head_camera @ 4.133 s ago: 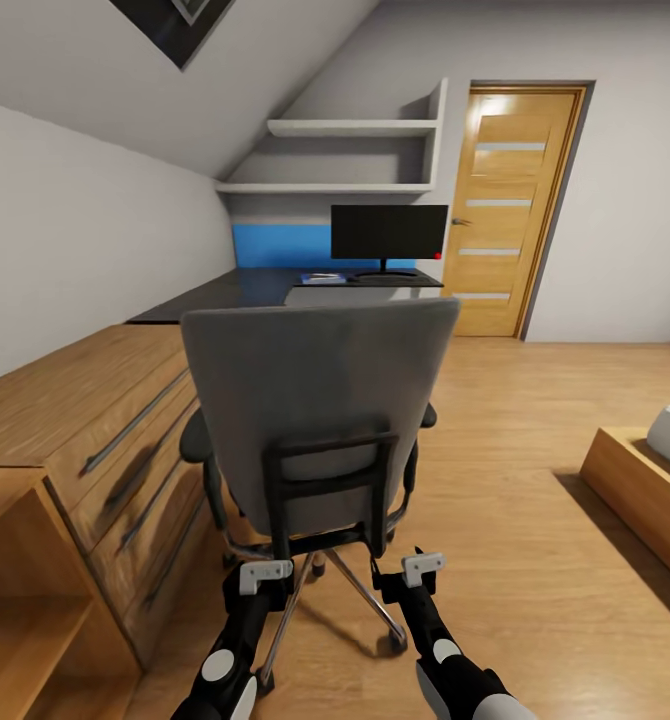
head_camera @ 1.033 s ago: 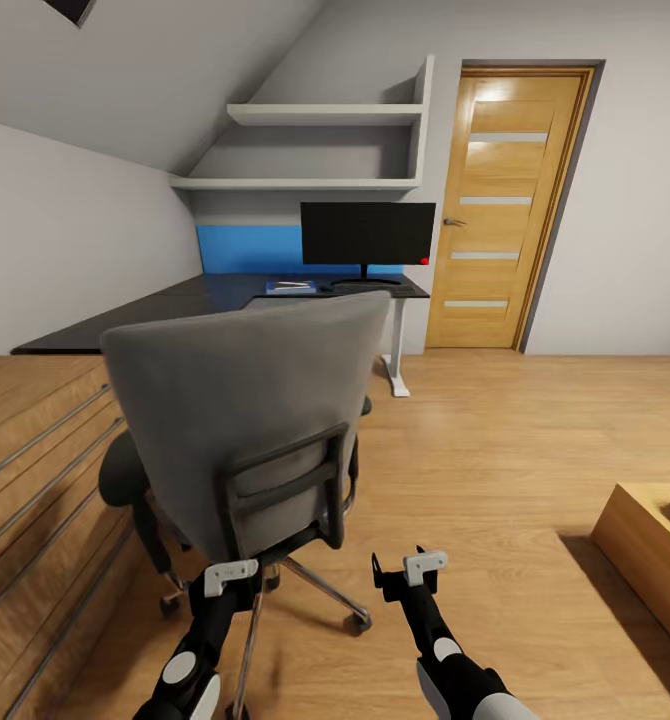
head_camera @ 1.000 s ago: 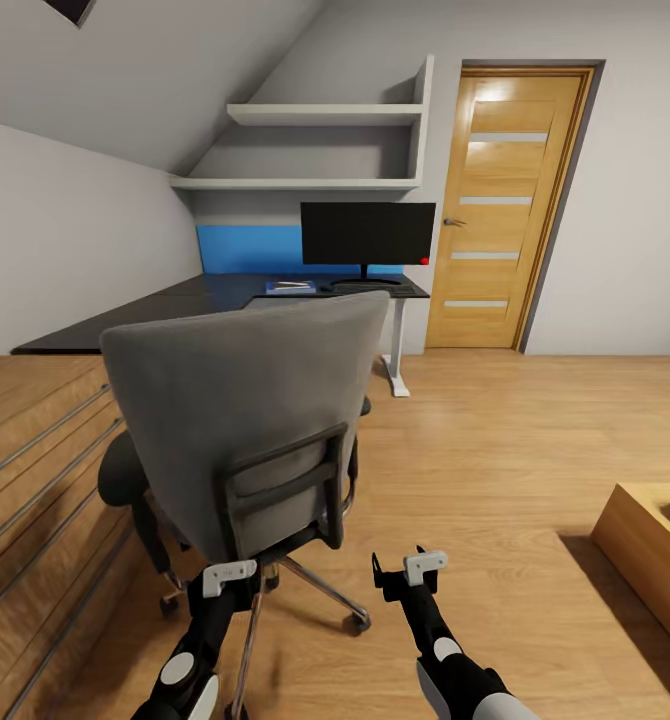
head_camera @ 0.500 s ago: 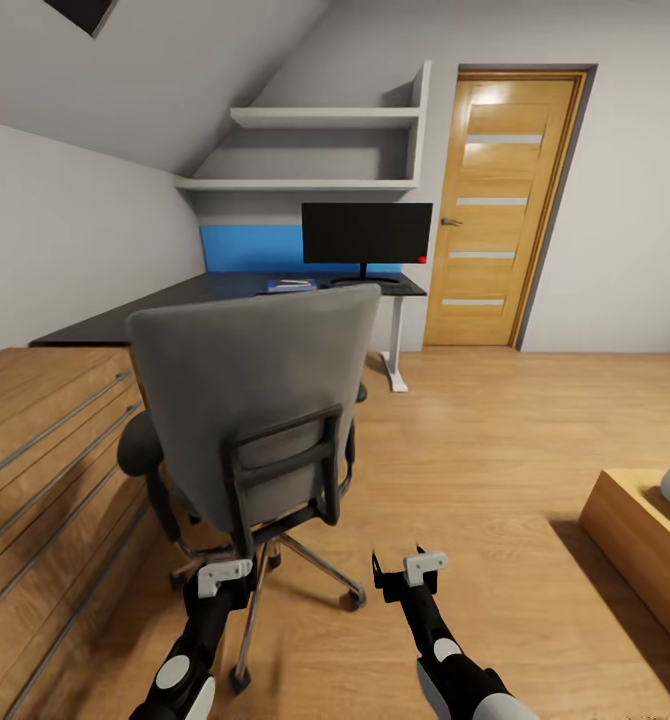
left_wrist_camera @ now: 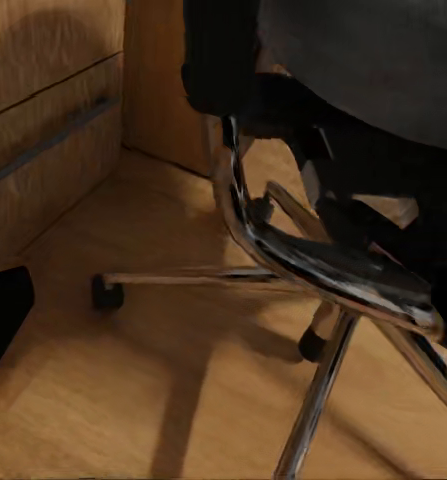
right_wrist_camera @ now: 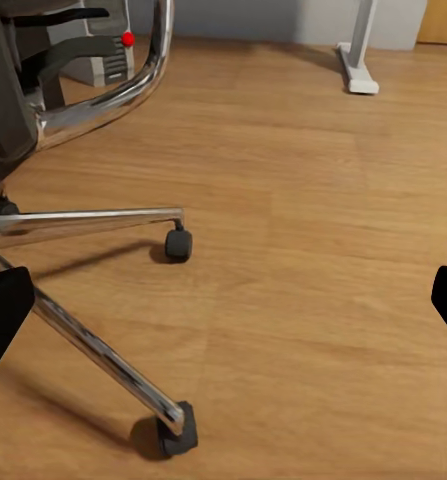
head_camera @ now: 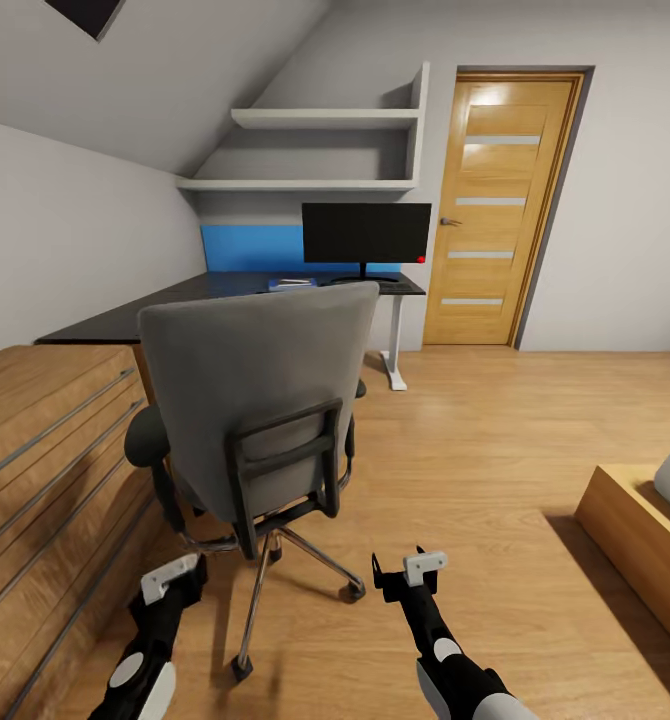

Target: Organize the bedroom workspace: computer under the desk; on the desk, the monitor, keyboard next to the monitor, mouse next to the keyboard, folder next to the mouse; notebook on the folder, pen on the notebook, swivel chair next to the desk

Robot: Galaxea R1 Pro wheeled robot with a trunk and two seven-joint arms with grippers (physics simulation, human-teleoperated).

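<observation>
The grey swivel chair (head_camera: pixel 260 385) stands with its back to me, between me and the black desk (head_camera: pixel 165 305). On the desk's far end stands the monitor (head_camera: pixel 365 232), with the blue folder (head_camera: pixel 293 284) lying flat left of its base. Keyboard, mouse, notebook and pen are too small to make out. The pale computer (right_wrist_camera: pixel 95 62) sits on the floor beyond the chair's chrome base (right_wrist_camera: pixel 93 218). My left gripper (head_camera: pixel 173 578) hangs open, left of the chair base and apart from it. My right gripper (head_camera: pixel 408 571) is open over bare floor, right of the castors.
A wooden drawer chest (head_camera: pixel 45 450) runs along the left, close to the chair. A low wooden bed frame (head_camera: pixel 635 520) sits at the right. The desk's white leg (head_camera: pixel 395 350) and a wooden door (head_camera: pixel 495 200) are ahead, with open floor between.
My left gripper has come off the chair's back frame and swung out to the left. The view has moved nearer the desk, and the chair has turned slightly.
</observation>
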